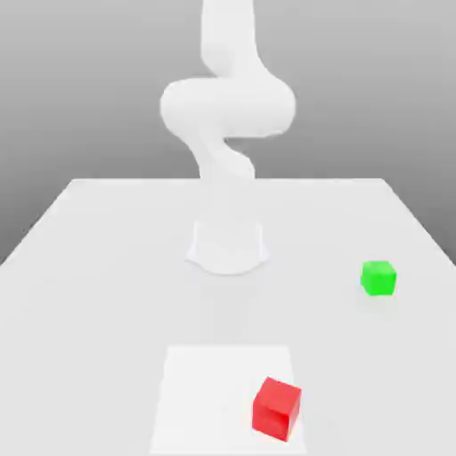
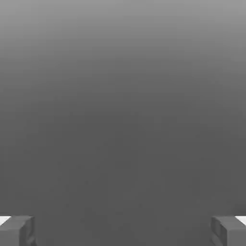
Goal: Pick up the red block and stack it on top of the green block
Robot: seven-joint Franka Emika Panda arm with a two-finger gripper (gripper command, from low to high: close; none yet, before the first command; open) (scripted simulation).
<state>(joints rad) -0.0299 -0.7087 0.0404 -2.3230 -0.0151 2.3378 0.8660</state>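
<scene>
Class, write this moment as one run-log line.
gripper: open, empty | red block: on white square | green block: on table | stacking: not done

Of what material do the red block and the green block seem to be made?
Red block: perhaps painted wood or plastic, matte; its faces are one plain colour, without visible grain or bright highlights.
Green block: likely the same, also matte and plain; the look alone cannot settle which.
</scene>
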